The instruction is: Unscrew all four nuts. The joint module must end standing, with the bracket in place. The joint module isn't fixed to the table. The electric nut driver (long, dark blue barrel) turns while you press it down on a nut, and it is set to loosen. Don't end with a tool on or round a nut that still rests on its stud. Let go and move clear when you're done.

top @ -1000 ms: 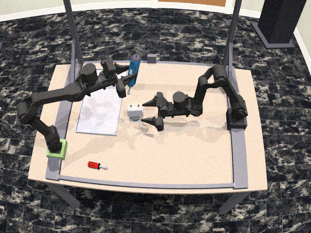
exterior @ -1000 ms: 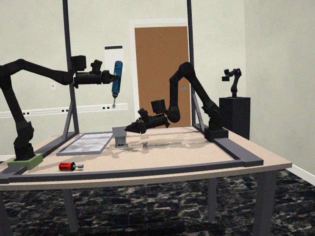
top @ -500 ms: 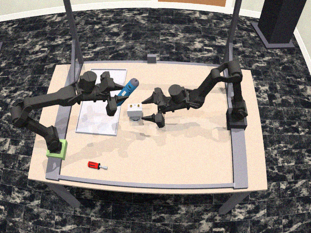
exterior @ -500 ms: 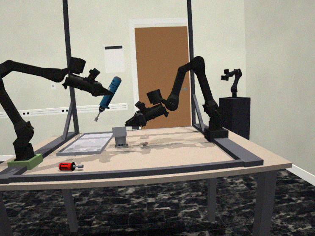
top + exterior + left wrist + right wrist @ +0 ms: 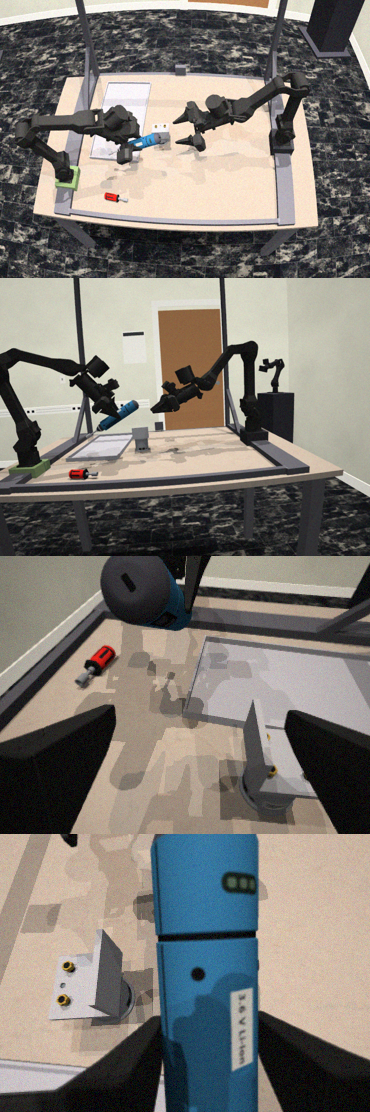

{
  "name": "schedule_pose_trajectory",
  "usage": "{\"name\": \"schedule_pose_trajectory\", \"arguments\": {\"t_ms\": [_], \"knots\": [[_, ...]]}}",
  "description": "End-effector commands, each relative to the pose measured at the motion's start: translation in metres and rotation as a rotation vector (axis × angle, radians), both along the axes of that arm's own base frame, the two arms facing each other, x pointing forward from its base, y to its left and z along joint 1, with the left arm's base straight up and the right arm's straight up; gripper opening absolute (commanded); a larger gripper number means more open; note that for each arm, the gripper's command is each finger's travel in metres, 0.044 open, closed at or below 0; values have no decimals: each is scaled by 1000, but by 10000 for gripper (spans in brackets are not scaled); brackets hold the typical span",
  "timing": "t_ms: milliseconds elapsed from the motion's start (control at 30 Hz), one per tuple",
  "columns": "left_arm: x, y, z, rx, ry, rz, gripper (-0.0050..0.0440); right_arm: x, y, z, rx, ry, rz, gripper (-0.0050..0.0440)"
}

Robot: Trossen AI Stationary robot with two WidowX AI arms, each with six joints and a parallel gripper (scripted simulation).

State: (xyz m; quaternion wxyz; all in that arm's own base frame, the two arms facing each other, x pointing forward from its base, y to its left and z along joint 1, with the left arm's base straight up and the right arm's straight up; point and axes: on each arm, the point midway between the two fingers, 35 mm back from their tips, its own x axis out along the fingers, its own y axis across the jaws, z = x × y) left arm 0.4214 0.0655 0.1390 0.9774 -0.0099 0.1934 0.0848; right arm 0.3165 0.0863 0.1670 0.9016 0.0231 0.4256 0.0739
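Note:
The grey joint module (image 5: 141, 445) (image 5: 270, 804) stands upright on the table. The bracket (image 5: 160, 129) (image 5: 139, 433) (image 5: 256, 756) (image 5: 107, 979) sits on top of it with its wall upright. Two brass nuts show on it in the right wrist view, one nut (image 5: 68, 966) and another nut (image 5: 62, 1000); three show in the left wrist view, the fourth is hidden. My right gripper (image 5: 140, 143) (image 5: 119, 417) (image 5: 207, 1022) is shut on the blue nut driver (image 5: 146, 141) (image 5: 122, 413) (image 5: 135, 588) (image 5: 207, 954), held tilted in the air, socket down toward the tray's side. My left gripper (image 5: 175, 132) (image 5: 151, 410) (image 5: 201, 716) is open, above and beside the bracket.
A shallow white tray (image 5: 128, 92) (image 5: 98, 447) (image 5: 280, 671) lies beside the module. A red hand driver (image 5: 111, 197) (image 5: 78, 474) (image 5: 103, 658) lies near the table's front edge. Grey frame rails and posts border the table. The two grippers are close together around the module.

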Motion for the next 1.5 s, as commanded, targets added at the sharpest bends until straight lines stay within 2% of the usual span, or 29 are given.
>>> {"name": "schedule_pose_trajectory", "arguments": {"t_ms": [0,67,200,333,533,967,1133,1200,1333,1467], "knots": [[-12,13,41,-1,-24,40,400,1,-24,-19,-28,127,-52,163],[-12,13,41,-1,-24,40,400,1,-24,-19,-28,127,-52,163],[-30,22,59,-9,-10,73,400,-4,-47,-53,-67,285,-104,163],[-49,30,76,-14,3,106,400,-8,-64,-77,-96,395,-140,163],[-73,37,92,-21,16,140,400,-10,-75,-95,-114,475,-164,163],[-78,38,94,-24,28,148,400,-9,-76,-96,-113,482,-165,163],[-79,37,89,-24,39,146,400,-17,-74,-117,-115,502,-165,163],[-79,37,89,-24,39,146,400,-17,-74,-117,-115,502,-165,163],[-79,37,89,-24,39,146,400,-19,-73,-135,-115,502,-166,163],[-79,37,89,-24,39,146,400,-20,-73,-141,-115,502,-165,163]]}}
